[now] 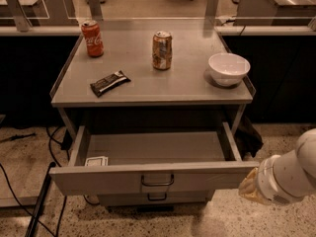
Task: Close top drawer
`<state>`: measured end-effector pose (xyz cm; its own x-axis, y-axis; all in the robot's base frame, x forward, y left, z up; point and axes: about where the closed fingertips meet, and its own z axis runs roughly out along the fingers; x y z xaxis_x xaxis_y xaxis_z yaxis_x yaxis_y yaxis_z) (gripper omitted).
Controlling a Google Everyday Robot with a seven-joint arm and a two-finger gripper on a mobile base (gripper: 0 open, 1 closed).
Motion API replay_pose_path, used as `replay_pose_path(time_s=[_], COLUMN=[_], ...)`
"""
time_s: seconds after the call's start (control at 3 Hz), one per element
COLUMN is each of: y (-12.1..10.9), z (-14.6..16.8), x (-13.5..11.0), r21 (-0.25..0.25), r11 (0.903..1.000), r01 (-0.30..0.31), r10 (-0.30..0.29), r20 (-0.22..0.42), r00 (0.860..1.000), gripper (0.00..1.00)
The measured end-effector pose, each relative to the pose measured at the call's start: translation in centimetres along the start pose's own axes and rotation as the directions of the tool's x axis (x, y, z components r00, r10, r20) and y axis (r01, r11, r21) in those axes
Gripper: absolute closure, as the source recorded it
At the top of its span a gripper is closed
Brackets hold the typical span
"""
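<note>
The top drawer (98, 179) is pulled far out from under the grey table top. Its flat grey front faces me, with a dark wire handle (157, 180) at its centre. A small white packet (96, 161) lies in its front left corner. My arm (291, 174) comes in at the lower right. Its yellowish gripper end (249, 186) sits just right of the drawer front's right end, close to it.
On the table top (182, 85) stand a red cola can (92, 38), an orange can (162, 50), a white bowl (228, 68) and a dark snack bar (110, 82). A lower drawer handle (157, 197) shows beneath. Cables (19, 196) and a dark pole lie on the floor at left.
</note>
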<state>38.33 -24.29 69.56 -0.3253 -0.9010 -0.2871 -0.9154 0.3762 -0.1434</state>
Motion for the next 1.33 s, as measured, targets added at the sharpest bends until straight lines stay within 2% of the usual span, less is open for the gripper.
replay_pose_path(time_s=[0.33, 0.67, 1.0, 1.33], y=[-0.6, -1.4, -2.5, -3.7], z=[2.1, 3.9, 5.2, 6.6], x=[-0.5, -1.5, -2.7, -3.5], r21=[0.069, 0.159, 0.226, 0.269], r11=[0.996, 0.979, 0.9559, 0.9391], r01=[0.057, 0.128, 0.187, 0.214], r10=[-0.062, -0.147, -0.224, -0.266], r20=[0.065, 0.115, 0.151, 0.175], r00=[0.996, 0.982, 0.963, 0.948], gripper=[1.0, 1.0, 1.0, 1.0])
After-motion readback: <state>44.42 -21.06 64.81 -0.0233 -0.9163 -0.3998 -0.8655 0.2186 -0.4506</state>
